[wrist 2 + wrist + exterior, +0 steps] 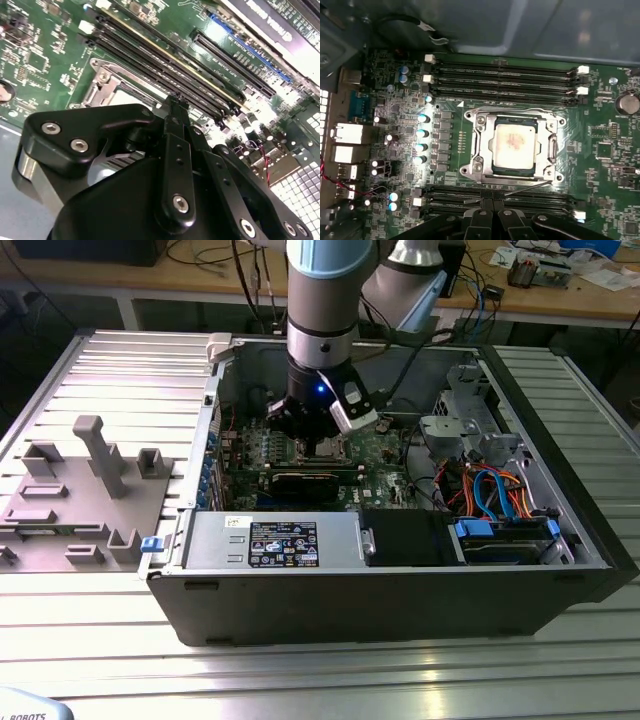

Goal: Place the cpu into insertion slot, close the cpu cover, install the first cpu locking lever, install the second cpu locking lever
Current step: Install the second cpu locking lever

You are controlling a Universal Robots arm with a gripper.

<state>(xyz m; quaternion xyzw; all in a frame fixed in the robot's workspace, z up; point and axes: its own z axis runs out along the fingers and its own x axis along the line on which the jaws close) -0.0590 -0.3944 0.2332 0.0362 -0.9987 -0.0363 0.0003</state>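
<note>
Exterior view: the arm descends from the top centre of the frame into an open computer case [560, 585] that lies on a ribbed metal tabletop [120, 370]. The pincer [318, 432] sits low over the green motherboard [385, 455], near the middle of the case. A grey power supply box [275, 542] with a label occupies the lower left of the case; blue and orange cables [490, 490] lie at the lower right. A grey fixture with upright blocks [75, 495] rests on the tabletop at the left of the frame.

First wrist view: the cpu [515, 145], pale silvery face up, is seated in the socket at frame centre. The cpu cover [482, 137] lies flat around it as a metal frame, with the chip showing through the open centre. A thin locking lever [520, 189] runs slantwise along the lower edge of the socket. Rows of memory slots [502, 75] flank the socket above and below. The pincer [492, 204] enters from the bottom centre, fingers [481, 212] drawn together with no gap and nothing between them, tips just below the socket edge at the lever.

Second wrist view: the black fingers [176, 130] meet at a point at frame centre, over the long memory slots [165, 60], with part of the socket frame [107, 82] to their left.
</note>
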